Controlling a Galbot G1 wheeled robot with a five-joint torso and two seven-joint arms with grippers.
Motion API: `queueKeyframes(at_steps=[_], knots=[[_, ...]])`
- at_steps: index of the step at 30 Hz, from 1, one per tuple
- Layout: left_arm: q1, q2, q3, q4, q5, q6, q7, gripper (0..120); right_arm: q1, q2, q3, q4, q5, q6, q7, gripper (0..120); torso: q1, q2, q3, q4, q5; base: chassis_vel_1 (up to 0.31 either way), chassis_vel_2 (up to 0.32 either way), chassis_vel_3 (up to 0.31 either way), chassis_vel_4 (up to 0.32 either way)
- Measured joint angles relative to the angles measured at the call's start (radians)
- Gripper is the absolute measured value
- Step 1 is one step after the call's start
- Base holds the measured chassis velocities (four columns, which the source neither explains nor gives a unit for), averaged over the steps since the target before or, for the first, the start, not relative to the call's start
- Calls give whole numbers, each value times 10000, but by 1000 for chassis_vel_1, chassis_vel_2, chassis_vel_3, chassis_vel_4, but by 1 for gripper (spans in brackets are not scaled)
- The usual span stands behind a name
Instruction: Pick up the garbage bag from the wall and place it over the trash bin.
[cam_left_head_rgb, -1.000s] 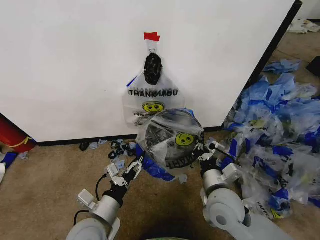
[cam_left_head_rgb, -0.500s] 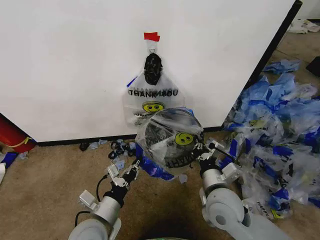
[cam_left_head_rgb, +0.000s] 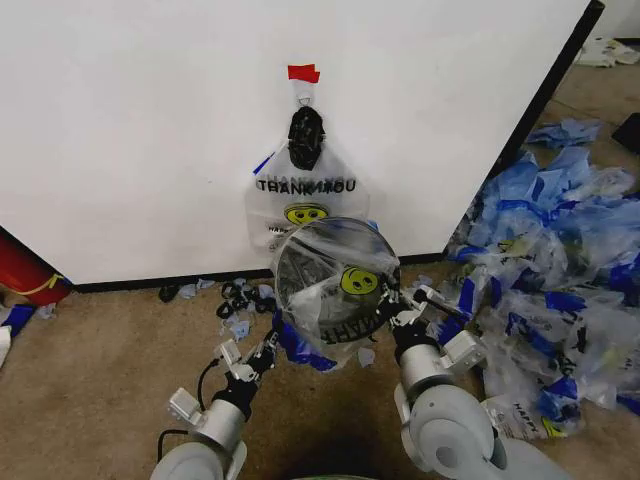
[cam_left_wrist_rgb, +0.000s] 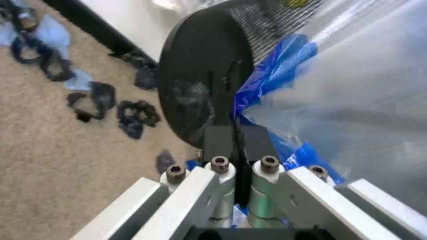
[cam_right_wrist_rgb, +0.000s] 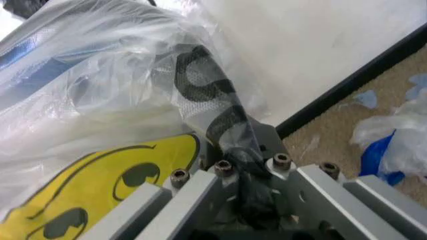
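The garbage bag (cam_left_head_rgb: 335, 290) is draped over the trash bin (cam_left_head_rgb: 300, 262), which is held off the carpet (cam_left_head_rgb: 110, 340) in front of the wall (cam_left_head_rgb: 150, 130), tipped so its mouth faces up and toward the robot. The smiley face and upside-down lettering are stretched across that opening, which suggests the film has been pulled taut as a cover. The left gripper (cam_left_wrist_rgb: 235, 145) is clamped onto a blue edge of the bag beside the bin, its fingers pressed together on the thin film; pinching there pulls the bag down over the bin. The right gripper (cam_right_wrist_rgb: 243, 165) is clenched on a bunched fold of the bag at the opposite side, apparently keeping tension so the plastic stays spread. Behind them a second printed bag (cam_left_head_rgb: 305, 200) hangs on the wall from a black knot (cam_left_head_rgb: 305, 137) under red tape (cam_left_head_rgb: 303, 72). A mass of clear-and-blue bags (cam_left_head_rgb: 550, 280) lies to the robot's right, and small scraps (cam_left_head_rgb: 235, 295) litter the floor along the wall's black strip.
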Motion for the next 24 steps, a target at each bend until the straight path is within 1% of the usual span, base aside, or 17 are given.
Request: queueKeyframes(at_steps=[5,12,18,21,23,24], knots=[[-360,-315,333,691,193,-117,12,0,-9,20,-129,68,3,-17,42,0,0,0,0,0,0,0,0,0,0],[-599,-535,390,1215,290,-192,6,0,-43,-4,-200,83,20,-29,54,0,0,0,0,0,-1,0,0,0,0],[-621,-584,357,1583,531,-302,28,0,-44,6,-282,84,22,-34,65,0,0,0,0,0,-2,0,0,0,0],[-564,-533,308,1523,597,-331,-45,0,-55,0,-298,36,14,-34,63,0,0,0,0,0,-1,0,0,0,0],[-458,-332,247,1303,711,-330,-178,0,-58,-34,-300,-78,-28,-30,38,0,0,0,0,0,0,0,0,0,0],[-391,-219,177,1186,825,-318,-276,4,-58,-41,-298,-128,-45,-25,30,0,0,0,0,-1,-1,0,0,0,0]])
